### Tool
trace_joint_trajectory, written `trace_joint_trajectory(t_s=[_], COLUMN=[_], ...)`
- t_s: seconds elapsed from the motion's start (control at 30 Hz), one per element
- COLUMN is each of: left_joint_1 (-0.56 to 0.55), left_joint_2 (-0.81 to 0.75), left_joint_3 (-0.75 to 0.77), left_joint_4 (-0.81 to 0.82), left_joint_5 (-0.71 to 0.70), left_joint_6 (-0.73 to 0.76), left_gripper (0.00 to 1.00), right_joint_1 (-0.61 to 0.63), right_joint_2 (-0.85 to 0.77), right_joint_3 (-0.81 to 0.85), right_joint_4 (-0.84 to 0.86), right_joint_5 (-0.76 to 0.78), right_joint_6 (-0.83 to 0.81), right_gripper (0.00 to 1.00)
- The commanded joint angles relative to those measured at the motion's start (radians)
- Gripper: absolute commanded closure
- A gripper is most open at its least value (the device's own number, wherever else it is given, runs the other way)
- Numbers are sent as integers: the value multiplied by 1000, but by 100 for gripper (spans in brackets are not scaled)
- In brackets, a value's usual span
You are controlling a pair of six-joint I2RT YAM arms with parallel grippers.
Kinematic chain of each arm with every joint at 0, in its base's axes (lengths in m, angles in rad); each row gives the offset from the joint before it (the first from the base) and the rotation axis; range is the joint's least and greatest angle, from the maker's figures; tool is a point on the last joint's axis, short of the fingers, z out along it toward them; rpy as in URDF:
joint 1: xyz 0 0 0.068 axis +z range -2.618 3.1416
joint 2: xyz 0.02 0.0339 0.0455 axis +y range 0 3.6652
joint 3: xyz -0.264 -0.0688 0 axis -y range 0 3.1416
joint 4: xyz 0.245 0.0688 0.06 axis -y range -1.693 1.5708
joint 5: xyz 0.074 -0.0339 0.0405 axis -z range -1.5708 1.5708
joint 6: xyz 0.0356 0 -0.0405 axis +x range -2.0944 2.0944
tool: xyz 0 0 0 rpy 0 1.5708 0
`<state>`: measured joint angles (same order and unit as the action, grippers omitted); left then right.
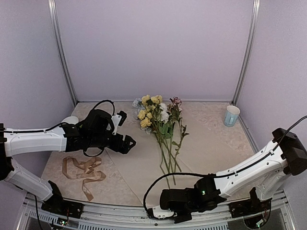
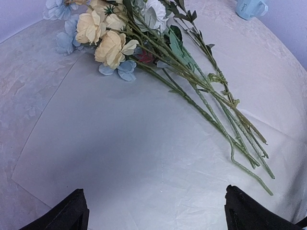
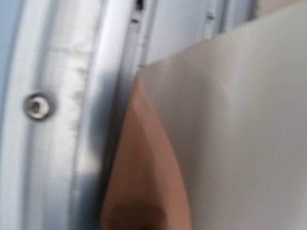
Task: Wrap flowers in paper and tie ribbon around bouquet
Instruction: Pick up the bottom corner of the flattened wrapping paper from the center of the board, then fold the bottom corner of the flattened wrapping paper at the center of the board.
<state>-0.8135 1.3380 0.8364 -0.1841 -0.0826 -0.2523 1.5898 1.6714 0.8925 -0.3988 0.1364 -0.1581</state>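
The flowers (image 1: pixel 160 122) lie on the paper (image 1: pixel 139 163), blooms toward the back and green stems pointing at the near edge. The left wrist view shows the blooms (image 2: pixel 115 43) and the pale sheet (image 2: pixel 120 143) below them. My left gripper (image 1: pixel 127 143) hovers open over the sheet's left part, its jaws wide apart (image 2: pixel 153 194) with nothing between them. My right gripper (image 1: pixel 156 211) sits low at the table's near edge, shut on the paper's near corner. In the right wrist view the paper (image 3: pixel 144 182) curls up close to the lens and hides the fingers. The ribbon (image 1: pixel 84 170) lies loose at front left.
A pale blue mug (image 1: pixel 231 115) stands at the back right, also in the left wrist view (image 2: pixel 249 7). The metal frame rail (image 3: pixel 62 120) runs along the table's near edge just beside the right gripper. Walls enclose the table on three sides.
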Motion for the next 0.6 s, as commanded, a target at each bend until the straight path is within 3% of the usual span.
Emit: trace_joint_trajectory(t_s=[0.0,0.27,0.4,0.57], left_joint_1=[-20,-162,-202,-194], left_joint_2=[-59,-161,-86,20], left_joint_3=[-28,-166,-114,-75], left_joint_4=[86,284,228,235], left_joint_5=[63,288,322,445], left_joint_6=[58,243,338,390], left_gripper=[5,16,14,6], right_joint_1=[-52,-268,-359,-476], right_joint_2=[-57,-185,-226,-249], right_joint_3=[-3,2,11,34], right_joint_4=[0,32,50,51], right_joint_5=[21,-121,-184,-194], right_joint_6=[24,27,-19,-72], right_gripper=[100,100,100,100])
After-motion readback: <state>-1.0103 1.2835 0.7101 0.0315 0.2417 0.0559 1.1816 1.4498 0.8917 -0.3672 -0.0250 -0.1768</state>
